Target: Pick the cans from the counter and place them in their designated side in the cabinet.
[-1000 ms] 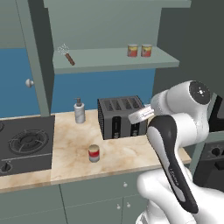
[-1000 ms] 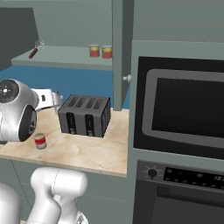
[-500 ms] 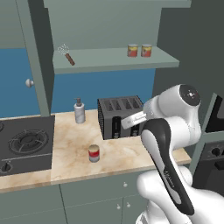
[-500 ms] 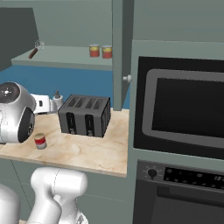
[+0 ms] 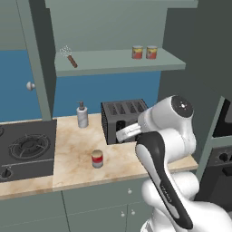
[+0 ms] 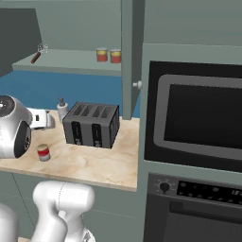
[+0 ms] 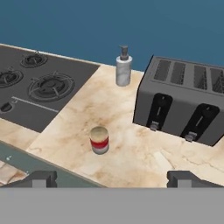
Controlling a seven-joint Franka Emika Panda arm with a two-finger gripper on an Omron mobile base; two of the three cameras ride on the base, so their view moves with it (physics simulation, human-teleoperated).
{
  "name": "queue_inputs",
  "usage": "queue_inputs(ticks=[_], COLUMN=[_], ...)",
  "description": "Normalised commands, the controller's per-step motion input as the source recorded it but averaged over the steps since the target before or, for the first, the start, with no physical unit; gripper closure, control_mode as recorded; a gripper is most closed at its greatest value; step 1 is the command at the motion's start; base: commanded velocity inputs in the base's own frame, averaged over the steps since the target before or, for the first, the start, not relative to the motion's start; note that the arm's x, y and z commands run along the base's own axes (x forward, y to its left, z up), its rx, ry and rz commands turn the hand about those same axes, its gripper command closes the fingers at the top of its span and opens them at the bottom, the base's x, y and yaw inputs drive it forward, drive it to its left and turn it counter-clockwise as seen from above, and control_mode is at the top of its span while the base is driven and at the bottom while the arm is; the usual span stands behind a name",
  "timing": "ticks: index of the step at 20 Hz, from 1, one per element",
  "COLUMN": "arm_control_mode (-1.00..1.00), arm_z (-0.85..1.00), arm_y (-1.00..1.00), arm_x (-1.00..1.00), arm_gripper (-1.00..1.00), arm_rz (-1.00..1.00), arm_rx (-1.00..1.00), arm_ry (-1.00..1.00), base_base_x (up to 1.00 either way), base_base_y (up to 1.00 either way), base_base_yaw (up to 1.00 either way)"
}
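You see one red can (image 7: 99, 140) with a pale top and grey base standing upright on the beige marble counter (image 7: 140, 157), near the front edge, between the black stove top (image 7: 39, 87) and the dark four-slot toaster (image 7: 186, 105) and touching neither. In the hand view the can lies above and between the two dark fingertips (image 7: 41, 178), which stand wide apart at the bottom of the frame; the gripper (image 7: 109, 179) is spread to full width, holds nothing, and is well apart from the can. A pale pump bottle (image 7: 124, 68) stands upright at the back of the counter, just beside the toaster's left end. In the left base view the same can (image 5: 97, 158) sits in front of the toaster (image 5: 120, 118), with the white arm (image 5: 167, 136) raised to its right. On the shelf board of the grey-green cabinet (image 5: 108, 61) you see two more cans (image 5: 144, 52) standing close side by side toward the right end, and a brown-handled utensil (image 5: 70, 57) lying well apart from them at the left end. In the right base view, a built-in oven (image 6: 198, 118) stands to the right of the counter.
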Motion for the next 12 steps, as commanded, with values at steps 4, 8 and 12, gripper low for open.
queue_inputs(ticks=[4, 8, 12], arm_control_mode=[-1.0, -1.0, -1.0], arm_z=[-0.3, -0.21, -0.04], arm_y=[0.31, 0.26, 0.09], arm_x=[0.0, 0.0, 0.05], arm_gripper=[-1.0, -1.0, -1.0], arm_rz=[0.0, 0.0, 0.0], arm_rx=[0.0, -0.01, 0.0], arm_ry=[0.01, 0.0, 0.0], base_base_x=[0.0, 0.0, 0.0], base_base_y=[0.0, 0.0, 0.0], base_base_yaw=[0.0, 0.0, 0.0])
